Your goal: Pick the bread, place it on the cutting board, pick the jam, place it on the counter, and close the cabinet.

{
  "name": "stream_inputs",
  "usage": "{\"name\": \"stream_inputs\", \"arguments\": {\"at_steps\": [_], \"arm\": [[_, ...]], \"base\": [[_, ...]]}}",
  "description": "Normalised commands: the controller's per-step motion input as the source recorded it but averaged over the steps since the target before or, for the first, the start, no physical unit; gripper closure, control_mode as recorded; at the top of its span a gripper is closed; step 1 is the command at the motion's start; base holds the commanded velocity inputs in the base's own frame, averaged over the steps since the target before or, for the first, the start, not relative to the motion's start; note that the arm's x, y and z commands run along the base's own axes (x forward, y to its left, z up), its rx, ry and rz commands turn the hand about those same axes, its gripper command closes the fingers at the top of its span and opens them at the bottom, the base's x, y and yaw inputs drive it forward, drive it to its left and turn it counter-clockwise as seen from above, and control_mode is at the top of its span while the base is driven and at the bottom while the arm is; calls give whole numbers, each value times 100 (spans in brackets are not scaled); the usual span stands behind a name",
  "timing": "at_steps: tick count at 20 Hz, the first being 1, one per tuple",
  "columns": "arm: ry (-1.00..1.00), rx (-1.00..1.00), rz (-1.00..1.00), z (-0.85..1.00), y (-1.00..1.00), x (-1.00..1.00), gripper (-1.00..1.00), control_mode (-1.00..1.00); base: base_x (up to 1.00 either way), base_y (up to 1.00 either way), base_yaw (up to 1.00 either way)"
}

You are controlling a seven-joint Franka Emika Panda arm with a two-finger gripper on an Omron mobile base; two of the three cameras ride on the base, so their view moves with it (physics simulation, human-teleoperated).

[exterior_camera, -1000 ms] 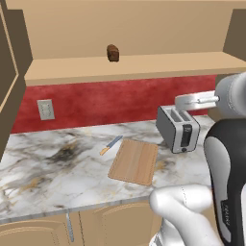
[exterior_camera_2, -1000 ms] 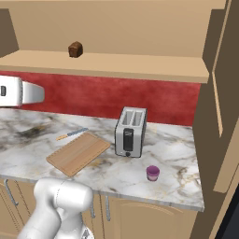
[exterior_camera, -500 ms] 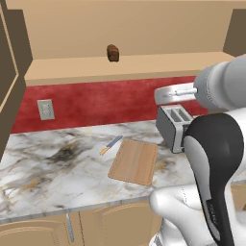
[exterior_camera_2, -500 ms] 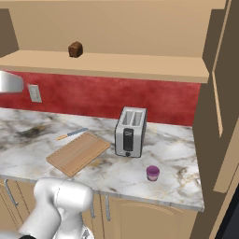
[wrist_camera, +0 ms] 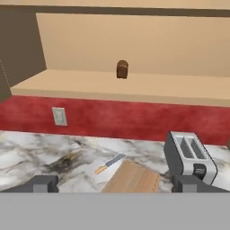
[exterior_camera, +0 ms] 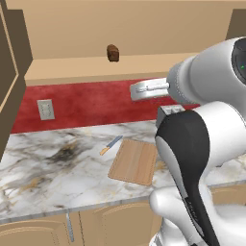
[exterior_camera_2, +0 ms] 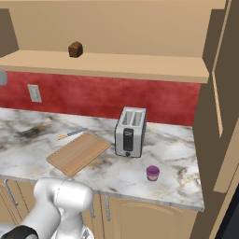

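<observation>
The bread (exterior_camera: 113, 53) (exterior_camera_2: 75, 49) (wrist_camera: 122, 69) stands on the lower shelf of the open cabinet (exterior_camera: 77, 69) (exterior_camera_2: 140, 63). My gripper (exterior_camera: 140, 91) (wrist_camera: 116, 186) hangs open and empty in the air above the counter (exterior_camera_2: 177, 154), well short of the shelf and facing the bread. The cutting board (exterior_camera: 134, 162) (exterior_camera_2: 78, 152) (wrist_camera: 132, 178) lies bare on the marble below it. The jam (exterior_camera_2: 152, 173) sits on the counter near the front edge, just right of the toaster.
A silver toaster (exterior_camera_2: 130, 131) (wrist_camera: 188, 157) stands right of the board. A knife (exterior_camera: 111, 145) (exterior_camera_2: 71, 134) lies behind the board. An outlet (exterior_camera: 45, 109) is on the red backsplash. Open cabinet doors jut out at left (exterior_camera: 9, 72) and right (exterior_camera_2: 224, 93).
The hand has swung left in the air in front of the shelf, staying open. The bread, the board and the jam have not moved.
</observation>
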Motion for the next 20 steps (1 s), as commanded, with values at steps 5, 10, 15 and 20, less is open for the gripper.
{"name": "stream_inputs", "arguments": {"at_steps": [5,10,15,20], "arm": [[0,0,0,6,13,26,-100,-100],[0,0,0,0,8,27,-100,-100],[0,0,0,0,1,26,-100,-100],[0,0,0,0,0,26,-100,-100]], "base": [[0,0,0],[0,0,0],[0,0,0],[0,0,0]]}}
